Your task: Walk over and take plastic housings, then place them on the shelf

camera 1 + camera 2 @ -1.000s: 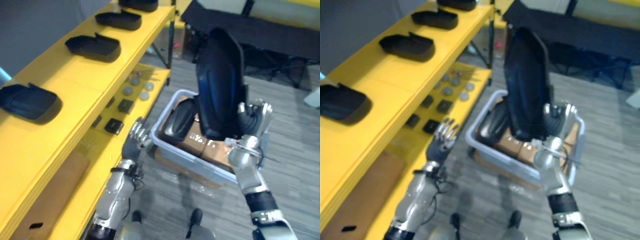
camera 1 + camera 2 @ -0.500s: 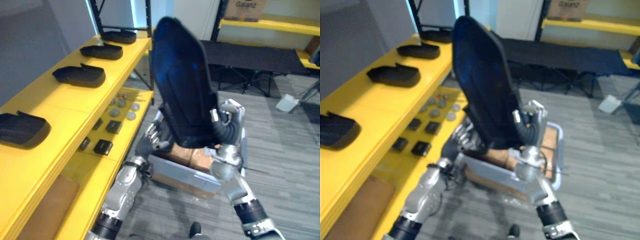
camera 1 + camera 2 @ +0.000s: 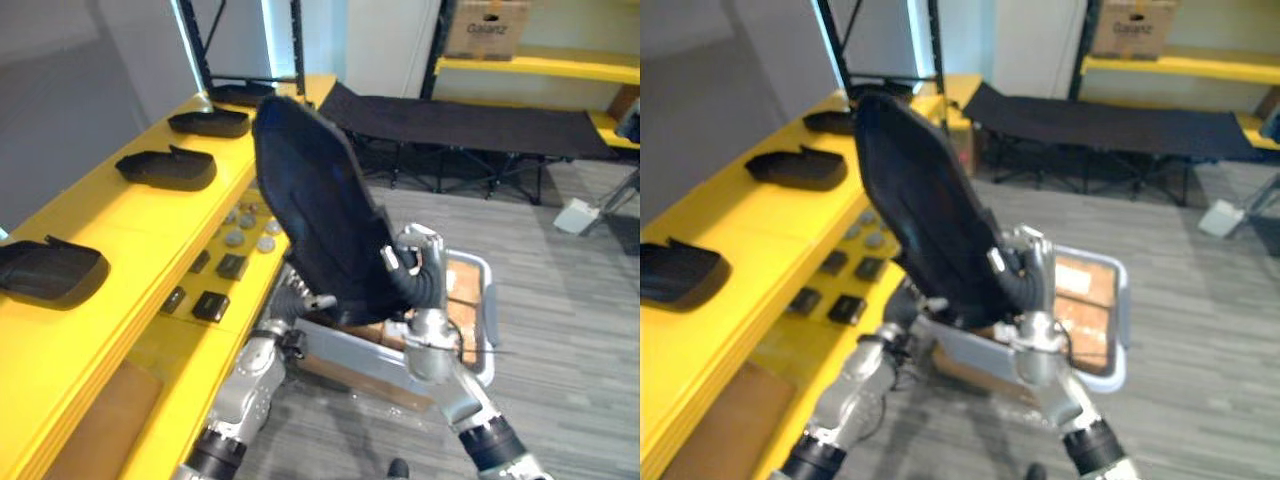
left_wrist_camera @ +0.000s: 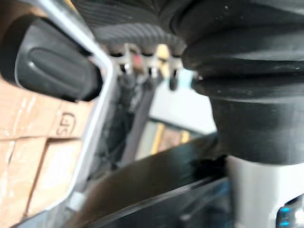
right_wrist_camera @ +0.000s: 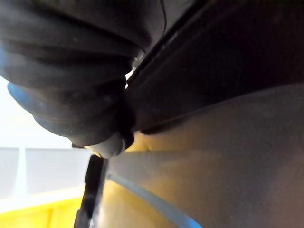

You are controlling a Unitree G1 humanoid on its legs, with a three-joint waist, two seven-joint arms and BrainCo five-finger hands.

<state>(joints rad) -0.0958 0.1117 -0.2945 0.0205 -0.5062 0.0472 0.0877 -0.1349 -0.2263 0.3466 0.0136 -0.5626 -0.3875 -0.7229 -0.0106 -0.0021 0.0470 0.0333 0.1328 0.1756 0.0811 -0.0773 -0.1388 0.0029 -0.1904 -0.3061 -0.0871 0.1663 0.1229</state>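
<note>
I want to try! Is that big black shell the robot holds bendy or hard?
Probably hard: the black housing stands upright unbent, gripped near its bottom by the right robot hand. Likely light, since it looks like a thin shell. Gripped so low, it might tip.

The right arm (image 3: 447, 378) rises from the near right, forearm angled up and to the left. Its right hand (image 3: 420, 276) is raised at centre, fingers (image 3: 390, 257) curled round the lower edge of a plastic housing (image 3: 318, 215). The left arm (image 3: 250, 385) reaches up from the near left, its left hand (image 3: 298, 299) tucked beneath the housing's lower left edge.
</note>
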